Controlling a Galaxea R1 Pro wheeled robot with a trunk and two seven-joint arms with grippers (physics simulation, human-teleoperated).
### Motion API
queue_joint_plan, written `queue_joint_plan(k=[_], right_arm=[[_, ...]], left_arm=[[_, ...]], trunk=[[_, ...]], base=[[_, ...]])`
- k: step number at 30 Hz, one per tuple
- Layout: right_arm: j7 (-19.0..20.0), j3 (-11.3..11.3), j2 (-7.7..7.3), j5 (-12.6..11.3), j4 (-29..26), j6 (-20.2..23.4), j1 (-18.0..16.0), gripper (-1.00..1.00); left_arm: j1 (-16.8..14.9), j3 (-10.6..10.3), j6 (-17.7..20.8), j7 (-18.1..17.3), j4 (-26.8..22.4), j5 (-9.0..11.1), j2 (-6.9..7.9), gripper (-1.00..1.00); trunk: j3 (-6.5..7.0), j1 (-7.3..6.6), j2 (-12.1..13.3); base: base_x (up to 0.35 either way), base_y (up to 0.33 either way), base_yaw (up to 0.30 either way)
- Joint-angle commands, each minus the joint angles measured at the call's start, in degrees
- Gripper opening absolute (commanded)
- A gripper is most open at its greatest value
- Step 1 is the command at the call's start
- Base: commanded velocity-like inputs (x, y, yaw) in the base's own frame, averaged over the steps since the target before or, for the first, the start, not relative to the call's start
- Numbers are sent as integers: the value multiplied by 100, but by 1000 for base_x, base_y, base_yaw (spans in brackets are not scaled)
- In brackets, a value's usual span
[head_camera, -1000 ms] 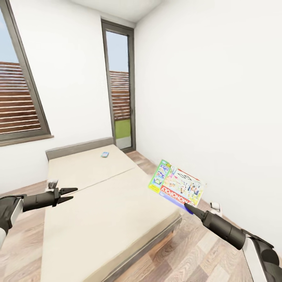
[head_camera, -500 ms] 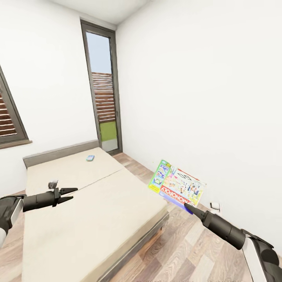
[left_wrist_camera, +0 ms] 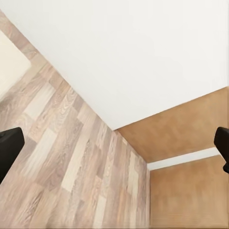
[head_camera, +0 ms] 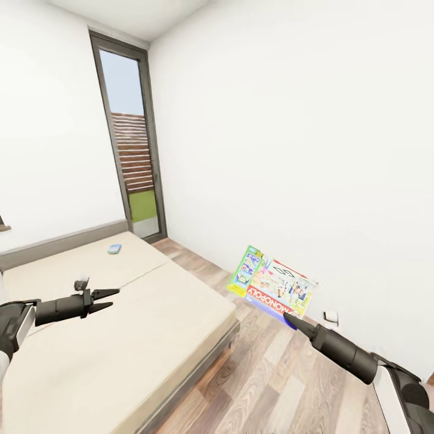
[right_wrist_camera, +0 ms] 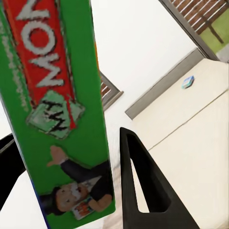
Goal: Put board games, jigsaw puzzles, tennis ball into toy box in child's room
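Note:
My right gripper [head_camera: 288,317] is shut on the lower edge of a colourful Monopoly board game [head_camera: 272,283], holding it up in the air over the floor to the right of the bed [head_camera: 126,325]. In the right wrist view the green and red board game [right_wrist_camera: 57,105] stands between the black fingers [right_wrist_camera: 138,186]. A small blue board game [head_camera: 114,248] lies on the mattress near the headboard, also seen as the blue board game [right_wrist_camera: 188,82]. My left gripper [head_camera: 114,299] hangs open and empty above the bed. Its fingers [left_wrist_camera: 9,148] are wide apart.
A tall grey-framed window [head_camera: 129,163] stands in the corner behind the bed. A white wall [head_camera: 301,150] runs along the right. A strip of wood-plank floor [head_camera: 265,380] lies between bed and wall.
The whole view has swung to the right, so the bed and windows sit further left. Both arms and the held Monopoly box keep the same pose.

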Motion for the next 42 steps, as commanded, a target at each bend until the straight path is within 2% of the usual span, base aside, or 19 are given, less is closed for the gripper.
queue_joint_plan(k=[1, 7, 17, 29, 35, 42], right_arm=[[4, -1, 0, -37, 2, 42, -3, -100], [3, -4, 9, -37, -2, 33, -3, -100], [-59, -9, 47, -32, -23, 22, -3, -100], [-133, -13, 9, -87, -8, 28, -3, -100], [-133, -185, 15, -96, -6, 35, -3, -100], [-128, -238, 17, -98, -4, 37, -3, -100]], left_arm=[[-2, 18, 60, -36, -1, -30, -1, 100], [-3, 20, 60, -34, -1, -30, -1, 100], [-2, 22, 60, -27, -1, -30, -1, 100], [-5, 23, 60, -26, -1, -30, -1, 100], [-4, 23, 60, -31, -1, -30, -1, 100], [-3, 23, 60, -33, -1, -30, -1, 100]], trunk=[[2, 1, -4], [29, 1, -4], [41, 1, -4], [41, 1, -4], [41, 1, -4], [41, 1, -4]], base=[[-126, 0, -257], [-136, 0, -243], [-141, 0, -88], [-154, 0, -256], [-46, 0, -278], [-1, 40, -278]])
